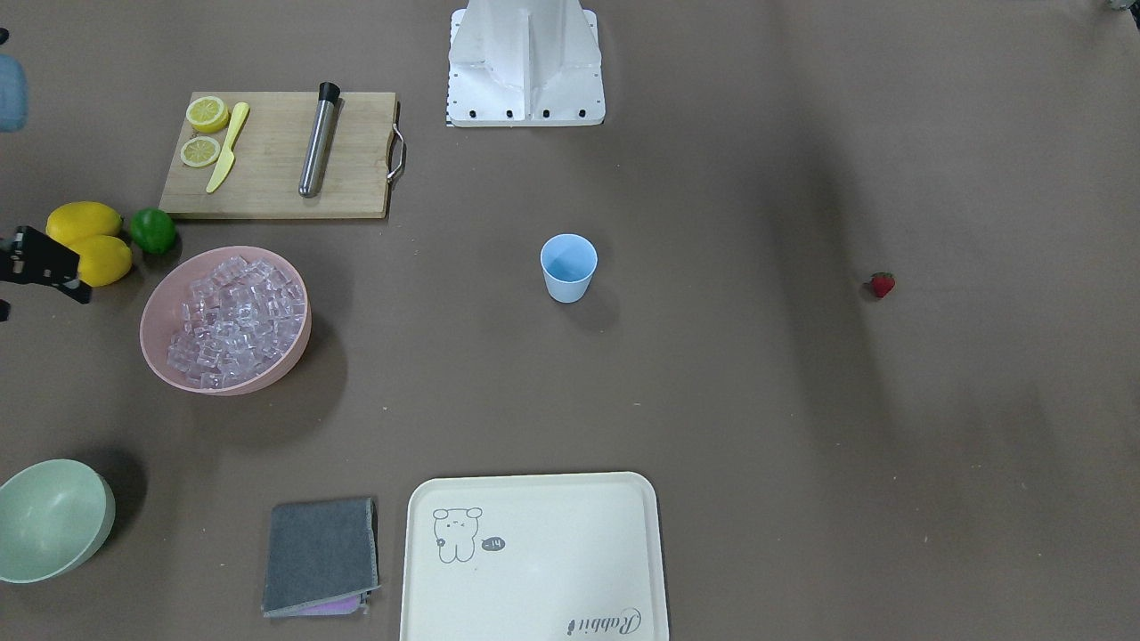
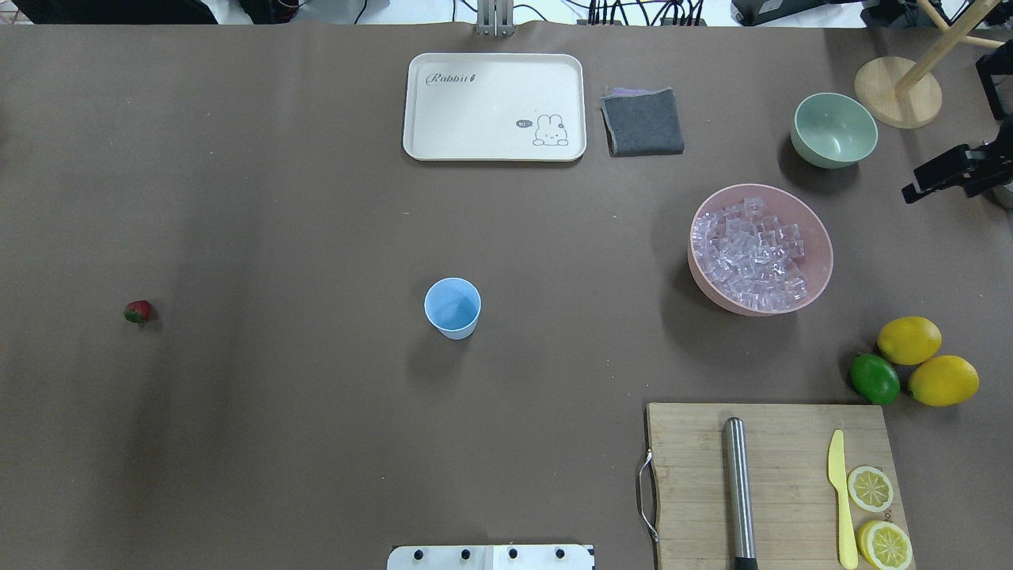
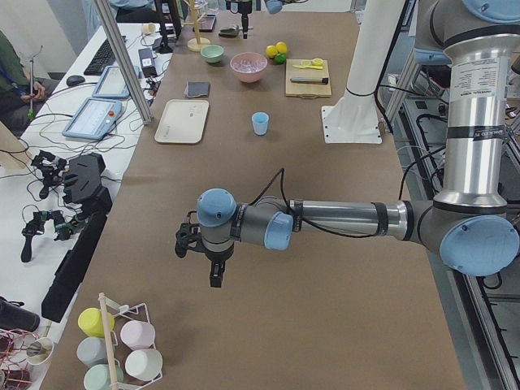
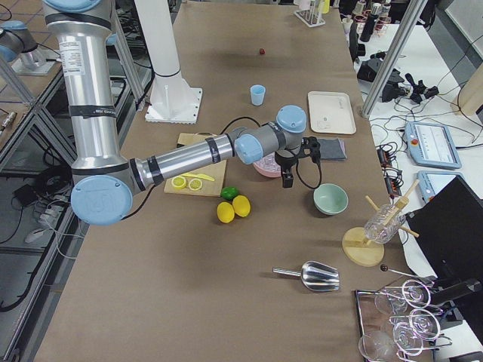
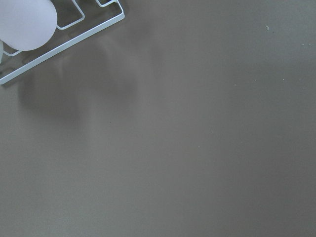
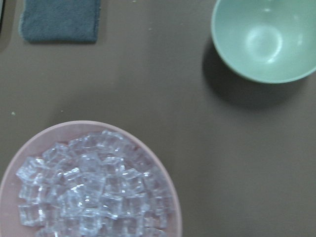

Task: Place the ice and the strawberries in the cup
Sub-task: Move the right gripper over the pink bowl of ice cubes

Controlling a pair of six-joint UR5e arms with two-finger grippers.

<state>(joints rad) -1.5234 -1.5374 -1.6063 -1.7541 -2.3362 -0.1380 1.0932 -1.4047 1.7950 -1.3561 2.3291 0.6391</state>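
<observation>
The right gripper hangs above the brown table at its right edge, near the pink bowl and the green bowl. I cannot tell whether it is clenched or released. The left gripper hovers over the left end, and its state is equally unclear. The cup stands upright mid-table. Ice fills the pink bowl, to the right of the cup. The strawberry lies alone, well left of the cup.

Even overhead light, soft shadows beside cup (wrist views slightly soft, perhaps unfocused).
</observation>
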